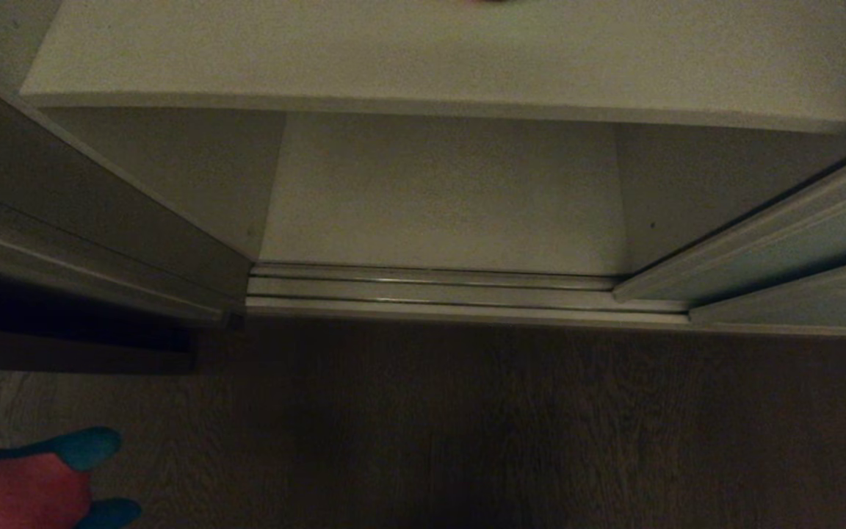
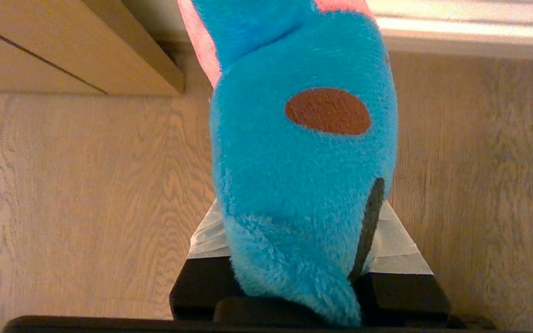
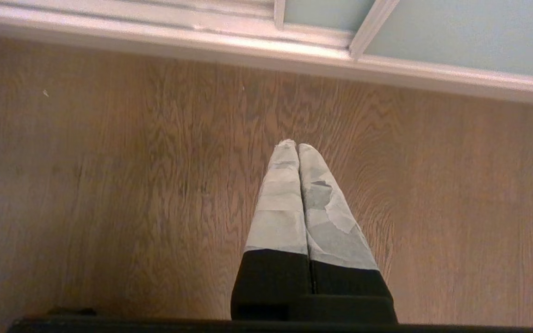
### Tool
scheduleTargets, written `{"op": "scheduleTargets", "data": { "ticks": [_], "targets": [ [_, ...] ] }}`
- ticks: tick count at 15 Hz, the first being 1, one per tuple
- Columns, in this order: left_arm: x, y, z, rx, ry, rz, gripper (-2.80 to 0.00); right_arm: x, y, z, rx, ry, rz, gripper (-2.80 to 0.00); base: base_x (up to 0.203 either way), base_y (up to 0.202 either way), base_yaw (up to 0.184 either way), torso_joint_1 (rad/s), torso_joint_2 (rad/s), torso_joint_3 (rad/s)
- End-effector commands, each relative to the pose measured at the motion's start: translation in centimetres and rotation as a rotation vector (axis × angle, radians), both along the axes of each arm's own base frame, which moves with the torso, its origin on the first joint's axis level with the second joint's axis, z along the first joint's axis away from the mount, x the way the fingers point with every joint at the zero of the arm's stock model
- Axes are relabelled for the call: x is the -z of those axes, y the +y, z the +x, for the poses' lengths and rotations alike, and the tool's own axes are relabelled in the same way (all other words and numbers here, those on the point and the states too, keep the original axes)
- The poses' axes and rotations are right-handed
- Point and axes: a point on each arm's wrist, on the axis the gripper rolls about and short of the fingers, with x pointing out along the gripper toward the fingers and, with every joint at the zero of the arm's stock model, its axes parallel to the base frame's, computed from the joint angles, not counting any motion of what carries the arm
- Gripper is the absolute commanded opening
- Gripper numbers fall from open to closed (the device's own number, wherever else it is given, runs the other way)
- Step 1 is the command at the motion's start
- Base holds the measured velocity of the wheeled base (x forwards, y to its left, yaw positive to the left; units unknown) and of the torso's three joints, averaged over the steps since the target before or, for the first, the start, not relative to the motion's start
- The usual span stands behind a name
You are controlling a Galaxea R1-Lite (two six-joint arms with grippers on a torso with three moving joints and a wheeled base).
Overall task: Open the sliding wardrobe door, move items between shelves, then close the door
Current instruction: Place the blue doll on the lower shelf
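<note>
The blue plush toy (image 2: 294, 185), pinched in the left gripper (image 2: 294, 277), hangs left of the low shelf (image 1: 438, 198); the right gripper (image 3: 296, 148) is pressed together.

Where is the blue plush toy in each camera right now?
Head view: blue plush toy in the bottom-left corner, over the wooden floor.
Left wrist view: fills the centre, clamped in the left gripper.
Right wrist view: not in it; only the shut right gripper.
Shared landmark: the floor track.
</note>
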Motion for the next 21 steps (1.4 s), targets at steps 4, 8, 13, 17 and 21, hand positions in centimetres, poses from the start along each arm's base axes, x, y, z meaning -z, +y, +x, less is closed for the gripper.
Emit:
{"op": "scheduleTargets", "data": {
  "ticks": [4,8,13,17,21],
  "targets": [
    [0.0,0.0,0.0,0.0,0.001,-0.002,-2.8,0.0,0.0,0.0,-0.001,-0.002,0.0,-2.8,0.0,0.0,0.0,0.006,0.0,-0.199],
    [0.0,0.0,0.1,-0.001,-0.005,0.008,-2.8,0.0,0.0,0.0,-0.001,-0.002,0.0,-2.8,0.0,0.0,0.0,0.003,0.0,-0.196],
    [0.0,0.0,0.1,0.014,-0.007,0.042,-2.8,0.0,0.0,0.0,-0.001,-0.002,0.0,-2.8,0.0,0.0,0.0,0.002,0.0,-0.068],
    [-0.7,-0.1,-0.3,0.049,0.004,0.103,-2.8,0.0,0.0,0.0,-0.002,-0.002,0.0,-2.8,0.0,0.0,0.0,0.0,0.0,0.0],
    [-5.7,-0.2,1.3,0.098,0.106,0.099,-2.8,0.0,0.0,0.0,-0.001,-0.002,0.0,-2.8,0.0,0.0,0.0,0.0,0.0,0.0]
  ]
}}
